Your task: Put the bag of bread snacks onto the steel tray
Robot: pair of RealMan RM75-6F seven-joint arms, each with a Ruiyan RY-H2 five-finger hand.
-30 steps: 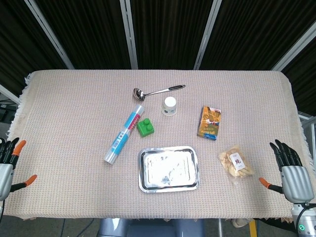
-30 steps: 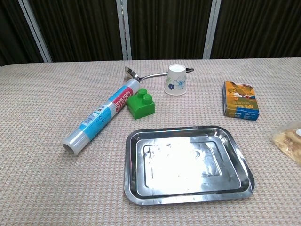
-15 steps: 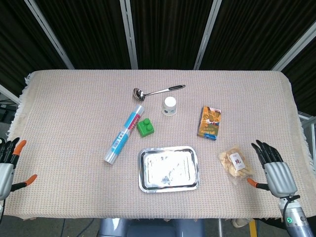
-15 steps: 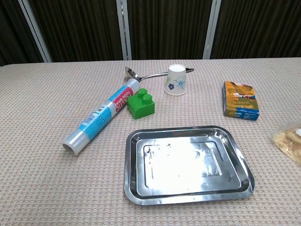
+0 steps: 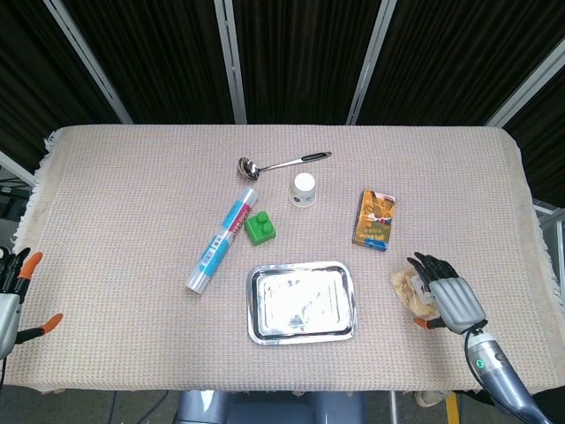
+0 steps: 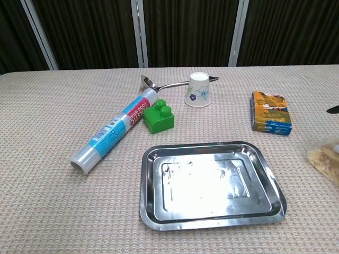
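Observation:
The bag of bread snacks lies on the woven cloth to the right of the steel tray, a short gap between them. My right hand has come over the bag's right half, fingers spread and pointing away from me; it covers much of the bag and holds nothing. In the chest view the bag shows at the right edge beside the tray, and one dark fingertip pokes in above it. My left hand waits at the table's left edge, fingers apart, empty.
Behind the tray stand a green brick, a rolled pack of plastic bags, an upturned paper cup and a steel ladle. An orange box lies just beyond the snack bag.
My right hand has moved left from the table's right edge onto the area over the snack bag. The left hand and all objects stay where they were.

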